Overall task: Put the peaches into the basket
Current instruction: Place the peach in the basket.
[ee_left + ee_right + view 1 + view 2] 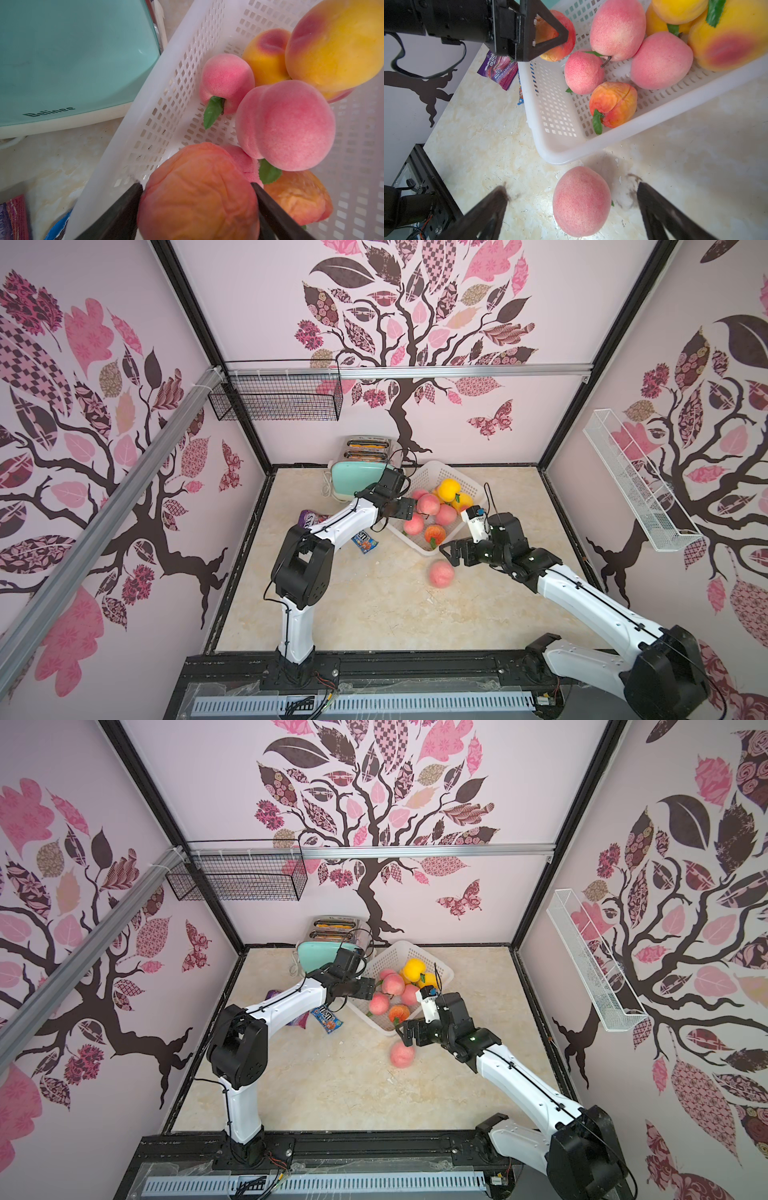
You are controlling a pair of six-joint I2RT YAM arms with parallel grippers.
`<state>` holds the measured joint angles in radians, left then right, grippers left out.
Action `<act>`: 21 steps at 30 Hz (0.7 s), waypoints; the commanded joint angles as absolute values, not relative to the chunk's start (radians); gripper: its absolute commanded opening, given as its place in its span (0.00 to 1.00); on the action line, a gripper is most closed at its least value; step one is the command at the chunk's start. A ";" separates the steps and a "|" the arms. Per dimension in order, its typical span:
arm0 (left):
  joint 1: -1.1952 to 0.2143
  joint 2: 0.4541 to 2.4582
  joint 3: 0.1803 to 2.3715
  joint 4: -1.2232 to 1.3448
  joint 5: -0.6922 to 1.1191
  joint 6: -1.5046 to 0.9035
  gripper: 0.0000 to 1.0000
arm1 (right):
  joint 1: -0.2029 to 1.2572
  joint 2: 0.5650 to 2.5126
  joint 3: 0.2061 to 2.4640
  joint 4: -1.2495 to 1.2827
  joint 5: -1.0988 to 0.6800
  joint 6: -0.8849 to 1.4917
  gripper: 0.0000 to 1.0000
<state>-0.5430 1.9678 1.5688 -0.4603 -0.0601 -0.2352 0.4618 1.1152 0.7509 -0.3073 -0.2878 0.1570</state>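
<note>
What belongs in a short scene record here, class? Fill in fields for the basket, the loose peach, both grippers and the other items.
Container: white basket on the table, holding several pink, yellow and orange-red peaches
Still out: pink peach on the table beside the basket
Left arm: left gripper over the basket, opening around an orange-red peach
Right arm: right gripper open, fingers above the pink peach, not touching
Other items: mint toaster, two snack packets
</note>
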 commanded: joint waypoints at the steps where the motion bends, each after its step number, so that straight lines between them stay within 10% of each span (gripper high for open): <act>1: -0.539 1.983 1.571 -0.452 -0.073 -0.235 0.82 | 0.464 1.102 0.752 -0.302 -0.288 0.162 1.00; 21: -0.539 1.974 1.560 -0.445 -0.075 -0.235 0.89 | 0.463 1.096 0.741 -0.302 -0.279 0.163 1.00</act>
<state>-0.5430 1.9759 1.5688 -0.4580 -0.0677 -0.2352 0.4618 1.1152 0.7319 -0.3069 -0.2871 0.1566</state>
